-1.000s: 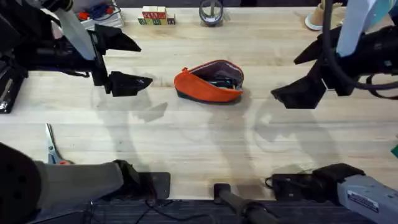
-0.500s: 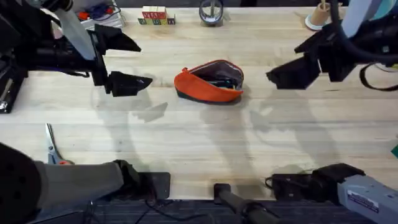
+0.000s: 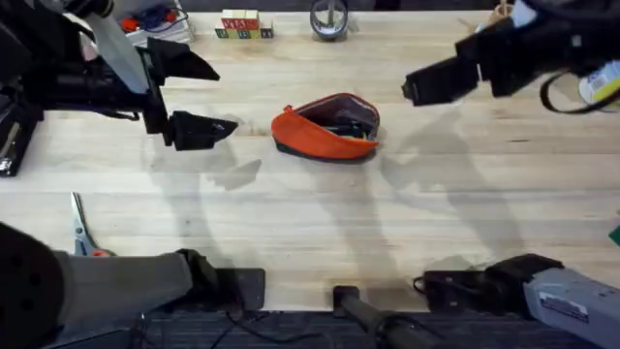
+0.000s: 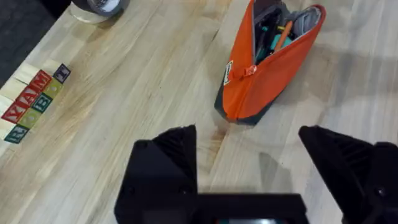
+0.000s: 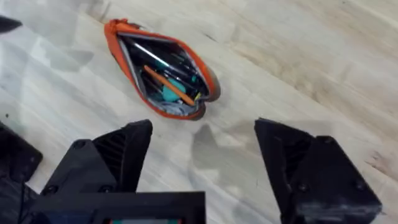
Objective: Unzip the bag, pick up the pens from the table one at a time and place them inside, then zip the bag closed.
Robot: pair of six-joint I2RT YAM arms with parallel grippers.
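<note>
Small oblong orange fabric pouch (image 3: 325, 127) with dark navy bottom strip, lying near the middle of the large light wooden plank bench (image 3: 310, 223), zipper open, mouth gaping toward the far right. Inside, against the dark lining, several slim pens (image 5: 169, 84), one orange and one teal among dark ones. Left pincer (image 3: 194, 95), black, held left of the pouch and apart from it, fingers spread wide, nothing between them; same wide spread seen in the left wrist view (image 4: 267, 165), pouch just beyond the fingertips. Right pincer (image 3: 438, 82), black, raised at the far right of the pouch, not touching it, fingers also spread apart and empty; in the right wrist view (image 5: 202, 155) open pouch below and beyond the fingers. Row of small lettered wooden blocks (image 3: 242, 25) at the far edge, roll of grey tape (image 3: 329, 17) to its right. Orange-handled scissors (image 3: 81, 229) on the near left of the bench.
</note>
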